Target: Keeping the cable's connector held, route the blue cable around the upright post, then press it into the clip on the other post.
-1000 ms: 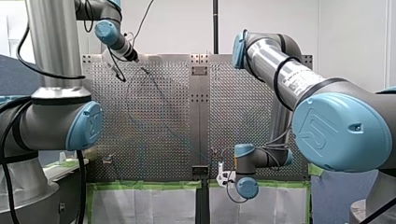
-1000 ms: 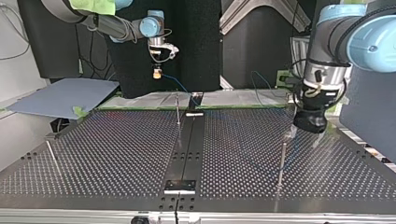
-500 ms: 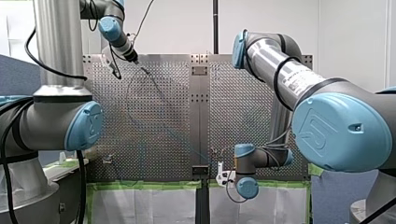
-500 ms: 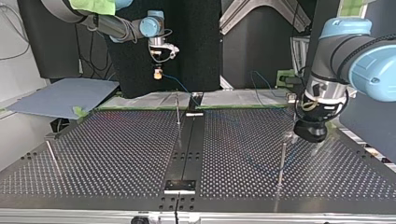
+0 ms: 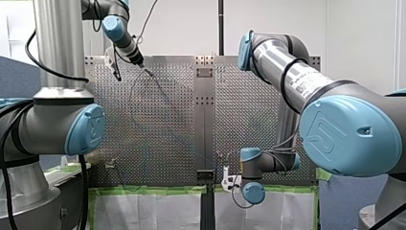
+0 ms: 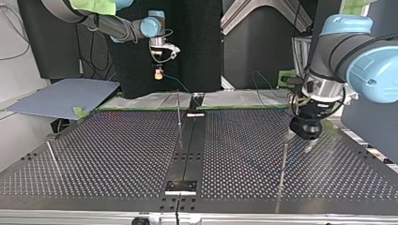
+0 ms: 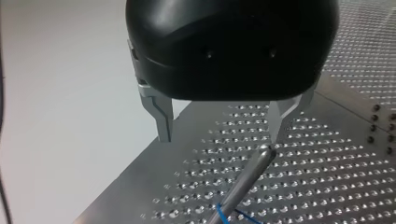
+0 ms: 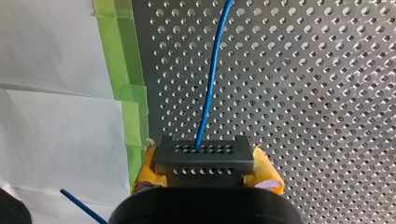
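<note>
**Connector clamped, left tool spread over the post**

My right tool (image 8: pixel 205 173) is closed on the dark connector (image 8: pixel 204 156), squeezed between its yellow pads beside the green tape (image 8: pixel 122 70) at the bench (image 8: pixel 327 93) edge. The blue cable (image 8: pixel 212 70) runs from the connector out over the perforated plate. My left tool (image 7: pixel 219 139) is open, its metal fingers (image 7: pixel 161 116) wide apart just above the tip of the upright post (image 7: pixel 243 182). The cable shows low against that post. A second post (image 6: pixel 178 110) stands at mid-bench, well apart
</note>
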Robot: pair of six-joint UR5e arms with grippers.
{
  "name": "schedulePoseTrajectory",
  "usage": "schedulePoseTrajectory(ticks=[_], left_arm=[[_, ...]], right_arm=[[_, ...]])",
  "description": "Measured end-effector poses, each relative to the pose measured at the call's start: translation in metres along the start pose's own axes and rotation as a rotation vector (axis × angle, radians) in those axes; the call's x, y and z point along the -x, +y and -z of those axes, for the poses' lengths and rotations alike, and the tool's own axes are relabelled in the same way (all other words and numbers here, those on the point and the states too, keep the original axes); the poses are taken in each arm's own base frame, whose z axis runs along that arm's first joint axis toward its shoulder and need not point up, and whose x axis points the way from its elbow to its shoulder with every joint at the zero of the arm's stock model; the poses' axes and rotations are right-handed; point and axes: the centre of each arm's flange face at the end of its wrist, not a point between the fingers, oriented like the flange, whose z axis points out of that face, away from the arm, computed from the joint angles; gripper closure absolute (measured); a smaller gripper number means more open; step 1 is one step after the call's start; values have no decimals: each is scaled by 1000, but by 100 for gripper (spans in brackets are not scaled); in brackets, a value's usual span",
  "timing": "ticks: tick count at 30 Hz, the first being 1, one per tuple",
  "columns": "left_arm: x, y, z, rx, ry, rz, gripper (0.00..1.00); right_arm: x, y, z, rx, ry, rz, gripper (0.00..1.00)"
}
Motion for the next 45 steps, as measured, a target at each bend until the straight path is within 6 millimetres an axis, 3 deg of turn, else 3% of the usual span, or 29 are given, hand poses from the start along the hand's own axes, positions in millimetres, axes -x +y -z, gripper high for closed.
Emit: schedulePoseTrajectory(ticks=[27, 45], left_arm=[[-7, -1, -2, 44, 4, -274, 0], [-8, -1, -2, 50, 1, -282, 0]], right_arm=[[0, 0, 0, -5, -1, 0, 100], [0, -1, 0, -5, -1, 1, 100]])
